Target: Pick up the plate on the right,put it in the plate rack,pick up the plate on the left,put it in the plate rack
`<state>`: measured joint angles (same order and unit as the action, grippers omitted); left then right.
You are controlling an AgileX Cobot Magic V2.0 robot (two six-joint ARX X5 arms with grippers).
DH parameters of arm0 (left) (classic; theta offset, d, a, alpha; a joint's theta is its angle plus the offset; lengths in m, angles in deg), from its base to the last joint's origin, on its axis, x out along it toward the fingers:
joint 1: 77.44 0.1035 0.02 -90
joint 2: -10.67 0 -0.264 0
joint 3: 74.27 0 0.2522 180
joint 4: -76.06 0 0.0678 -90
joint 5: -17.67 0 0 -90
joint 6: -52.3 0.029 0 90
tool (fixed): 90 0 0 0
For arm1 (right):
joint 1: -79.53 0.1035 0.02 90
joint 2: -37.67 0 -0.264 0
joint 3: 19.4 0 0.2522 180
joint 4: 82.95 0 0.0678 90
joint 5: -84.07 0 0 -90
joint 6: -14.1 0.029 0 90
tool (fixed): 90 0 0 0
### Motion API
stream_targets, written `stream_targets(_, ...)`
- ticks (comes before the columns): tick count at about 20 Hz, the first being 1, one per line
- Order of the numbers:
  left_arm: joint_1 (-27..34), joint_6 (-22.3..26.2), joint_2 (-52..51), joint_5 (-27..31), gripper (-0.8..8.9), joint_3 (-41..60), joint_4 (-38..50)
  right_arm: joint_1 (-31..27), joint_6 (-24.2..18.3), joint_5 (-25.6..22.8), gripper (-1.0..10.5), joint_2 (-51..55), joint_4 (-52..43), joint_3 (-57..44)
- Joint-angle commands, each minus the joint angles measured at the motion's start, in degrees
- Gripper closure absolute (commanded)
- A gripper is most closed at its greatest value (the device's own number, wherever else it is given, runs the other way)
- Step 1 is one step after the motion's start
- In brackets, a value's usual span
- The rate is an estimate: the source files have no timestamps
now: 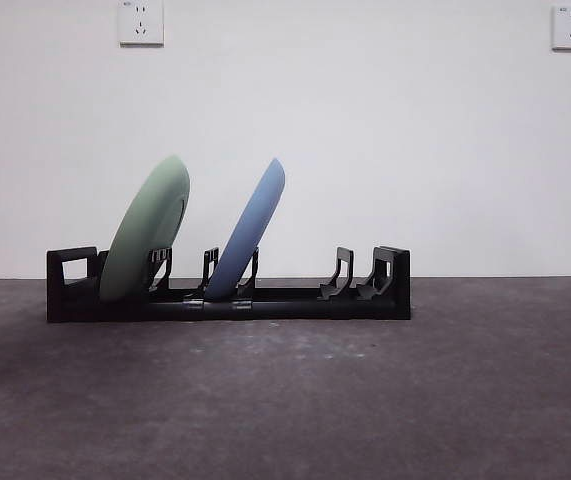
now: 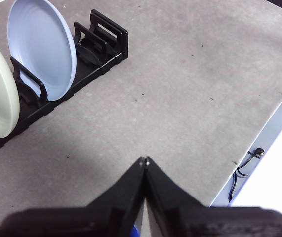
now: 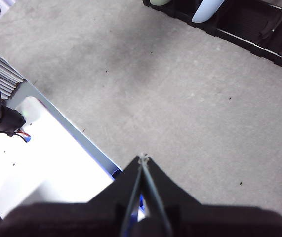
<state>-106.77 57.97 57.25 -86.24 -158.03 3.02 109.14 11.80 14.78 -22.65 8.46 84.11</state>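
The rack (image 1: 228,299) sits mid-table, its long side to the front camera. The green plate (image 1: 145,232) stands in a slot near the rack's 9 o'clock end, and the blue plate (image 1: 248,230) stands in a slot near the middle; both lean toward 1 o'clock. The dividers toward 3 o'clock hold nothing. In the right wrist view only the plates' lower rims show (the rest is cut off at the edge). The left gripper (image 2: 144,160) is clenched, holding nothing, over bare table. The right gripper (image 3: 142,158) is likewise pinched closed and empty, above the table near its edge. Neither arm appears in the front view.
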Motion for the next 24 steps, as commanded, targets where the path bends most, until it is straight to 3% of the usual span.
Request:
stream_targets(1, -0.1, -0.5, 0.4, 0.1, 8.17, 0.3, 0.2, 0.0, 0.6, -0.7, 9.5, -0.3, 1.3, -0.5)
stream_targets(6, -0.2, -0.6, 1.9, 0.0, 8.17, 0.3, 0.1, 0.0, 0.6, -5.7, 9.5, -0.3, 1.2, -0.5)
stream_targets(11, -0.1, -0.5, 3.0, 0.4, 8.17, 0.3, 2.6, 0.0, 0.6, -14.4, 9.5, -0.3, 1.2, -0.5)
stream_targets(16, 0.6, 4.5, 2.3, 0.6, 8.17, 0.5, 17.2, 0.0, 0.6, -20.2, 9.5, -0.3, 1.2, -0.5)
stream_targets(19, 7.8, 10.9, -0.5, -1.6, 8.17, 0.7, 26.1, 0.0, 0.6, -21.6, 9.5, -0.3, 1.2, -0.5)
stream_targets(22, 17.7, 13.0, -5.7, -9.4, 8.17, 3.0, 29.4, 0.0, 0.6, -21.7, 9.5, -0.3, 1.2, -0.5)
stream_targets(24, 23.5, 14.9, -11.0, -9.4, 8.17, 8.2, 33.2, 0.0, 0.6, -21.7, 9.5, -0.3, 1.2, -0.5)
